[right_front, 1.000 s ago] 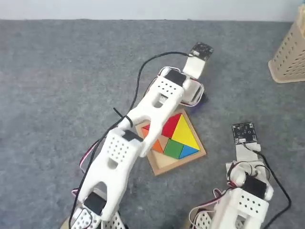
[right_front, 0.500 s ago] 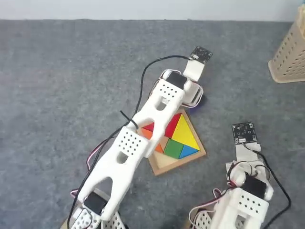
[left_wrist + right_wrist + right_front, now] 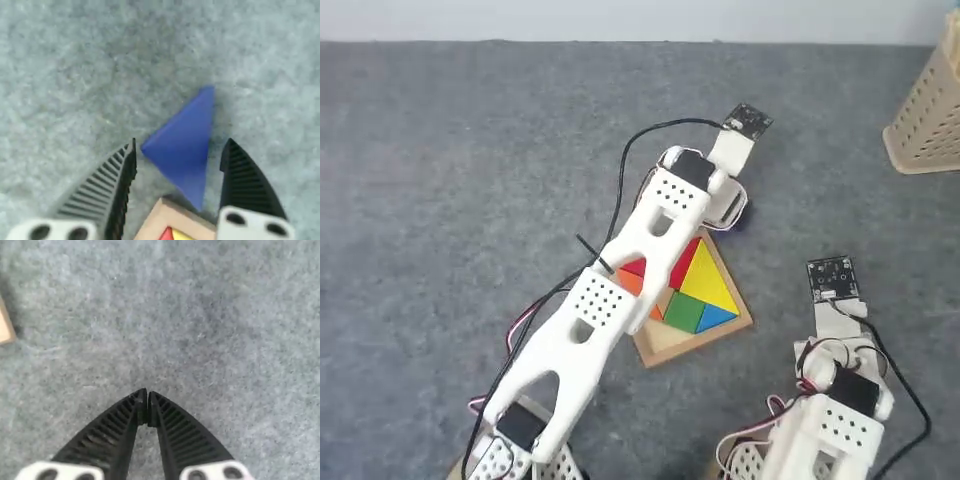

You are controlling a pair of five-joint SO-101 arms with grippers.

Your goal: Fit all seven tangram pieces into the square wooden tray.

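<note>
A blue triangle piece (image 3: 183, 146) lies flat on the grey carpet just past a corner of the square wooden tray (image 3: 159, 223). My left gripper (image 3: 177, 150) stands open over it, one finger on each side of the piece. In the high view the left arm stretches across the tray (image 3: 672, 348), which holds red, yellow, green, orange and blue pieces (image 3: 700, 280); a sliver of the blue triangle (image 3: 744, 213) shows by the gripper head. My right gripper (image 3: 147, 399) is shut with nothing in it, over bare carpet at the front right.
A pale perforated container (image 3: 930, 100) stands at the far right edge. The tray's corner (image 3: 5, 325) shows in the right wrist view. Grey carpet lies open all around the tray.
The left arm has come down a little beyond the tray's far corner, toward the blue triangle. The right arm has not moved.
</note>
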